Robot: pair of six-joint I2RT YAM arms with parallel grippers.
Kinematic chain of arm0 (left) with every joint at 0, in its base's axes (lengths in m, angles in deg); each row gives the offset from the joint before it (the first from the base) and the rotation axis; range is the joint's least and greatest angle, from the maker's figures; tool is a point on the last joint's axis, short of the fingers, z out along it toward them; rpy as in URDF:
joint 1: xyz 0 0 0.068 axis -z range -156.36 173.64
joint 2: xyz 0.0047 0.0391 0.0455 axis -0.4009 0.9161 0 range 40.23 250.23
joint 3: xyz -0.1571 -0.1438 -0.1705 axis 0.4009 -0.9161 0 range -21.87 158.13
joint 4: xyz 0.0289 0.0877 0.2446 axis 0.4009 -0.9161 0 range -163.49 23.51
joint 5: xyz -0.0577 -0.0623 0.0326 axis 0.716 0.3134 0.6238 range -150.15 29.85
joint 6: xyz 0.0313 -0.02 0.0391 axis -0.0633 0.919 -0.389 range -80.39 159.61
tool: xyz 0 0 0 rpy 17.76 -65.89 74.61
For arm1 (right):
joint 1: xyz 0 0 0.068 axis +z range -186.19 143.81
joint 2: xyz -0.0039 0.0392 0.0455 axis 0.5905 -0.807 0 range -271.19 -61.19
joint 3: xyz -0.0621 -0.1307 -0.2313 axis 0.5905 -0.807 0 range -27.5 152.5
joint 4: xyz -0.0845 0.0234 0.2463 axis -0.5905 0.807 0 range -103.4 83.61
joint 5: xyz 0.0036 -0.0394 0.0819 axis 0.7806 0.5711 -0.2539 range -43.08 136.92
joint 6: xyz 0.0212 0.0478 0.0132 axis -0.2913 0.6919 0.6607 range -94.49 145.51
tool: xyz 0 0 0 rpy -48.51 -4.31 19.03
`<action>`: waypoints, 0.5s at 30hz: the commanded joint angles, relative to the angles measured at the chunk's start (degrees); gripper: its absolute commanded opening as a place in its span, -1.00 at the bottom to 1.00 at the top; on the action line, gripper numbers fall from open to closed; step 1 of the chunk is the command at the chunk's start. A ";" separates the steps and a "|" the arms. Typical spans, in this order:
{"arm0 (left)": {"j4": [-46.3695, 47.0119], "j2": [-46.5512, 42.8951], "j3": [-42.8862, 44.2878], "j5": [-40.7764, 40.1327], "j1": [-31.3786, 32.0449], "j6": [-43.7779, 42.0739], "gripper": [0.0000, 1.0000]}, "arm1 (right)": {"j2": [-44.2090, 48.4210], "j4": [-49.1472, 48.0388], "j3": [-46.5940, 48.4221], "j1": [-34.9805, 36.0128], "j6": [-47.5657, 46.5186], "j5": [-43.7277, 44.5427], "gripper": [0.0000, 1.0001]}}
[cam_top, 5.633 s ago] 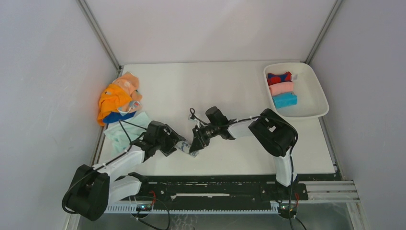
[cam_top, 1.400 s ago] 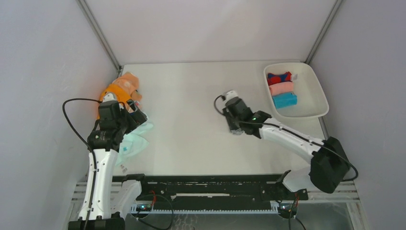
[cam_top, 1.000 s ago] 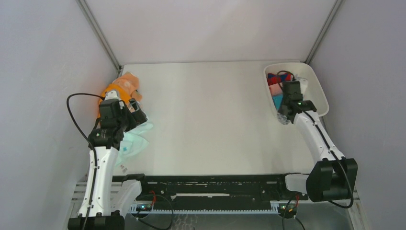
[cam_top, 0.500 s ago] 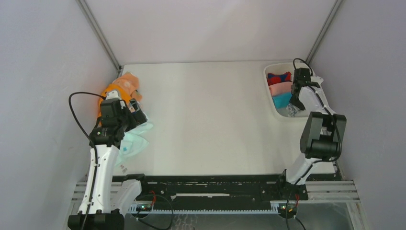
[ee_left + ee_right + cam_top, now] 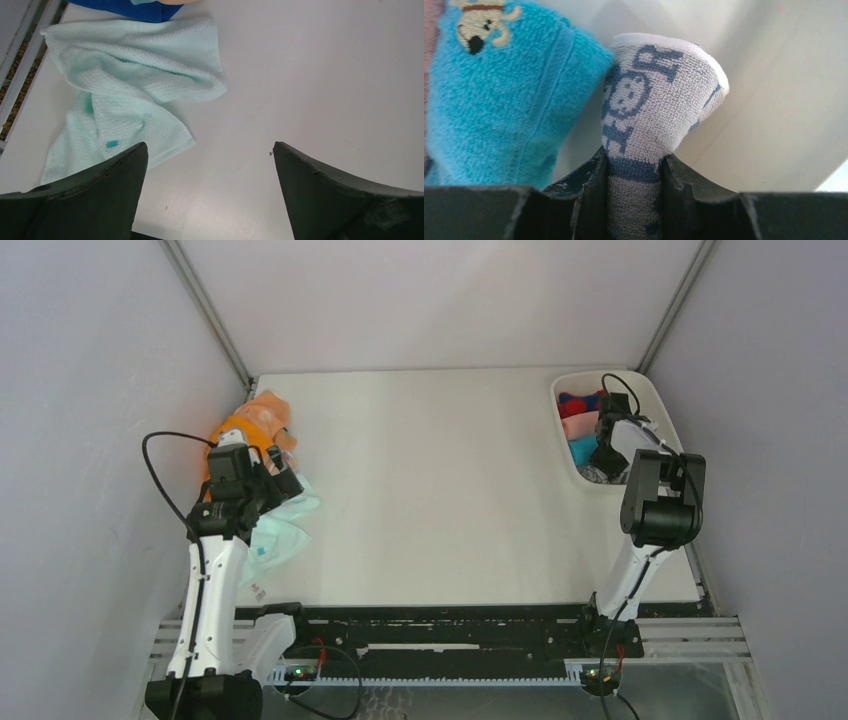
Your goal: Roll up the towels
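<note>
Right gripper (image 5: 633, 170) jaws gripped the printed roll (image 5: 659, 100) to seat it in the tray (image 5: 774, 100). Left gripper (image 5: 208, 146) jaws stood open above the mint towel (image 5: 135, 75), likely next.

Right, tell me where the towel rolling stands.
Done: red roll, pink roll and blue roll sit in the tray. In hand: the right pincer grips a grey roll inside the tray, beside the blue roll. Left: the mint towel lies unrolled below the open left pincer, and the orange pile is unrolled too.
</note>
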State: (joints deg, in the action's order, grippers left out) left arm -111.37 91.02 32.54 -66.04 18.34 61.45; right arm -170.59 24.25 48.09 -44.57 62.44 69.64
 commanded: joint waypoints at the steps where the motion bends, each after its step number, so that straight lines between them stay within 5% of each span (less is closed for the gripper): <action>1: 1.82 0.07 -1.40 -0.28 -0.76 -0.65 1.00 | -0.78 -3.85 1.93 1.75 4.38 -3.33 -0.63; 6: 1.98 -0.12 -1.55 -0.19 -1.07 -0.54 1.00 | -1.92 -4.99 2.89 1.99 6.27 -5.40 -0.50; 15: 2.06 -0.77 -1.68 -0.03 -1.48 -0.41 1.00 | -0.21 -4.58 1.41 2.50 7.90 -8.35 0.04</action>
State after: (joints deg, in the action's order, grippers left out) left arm -111.20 91.21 32.46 -66.04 17.42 61.48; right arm -171.64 21.50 49.19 -43.20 67.60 65.29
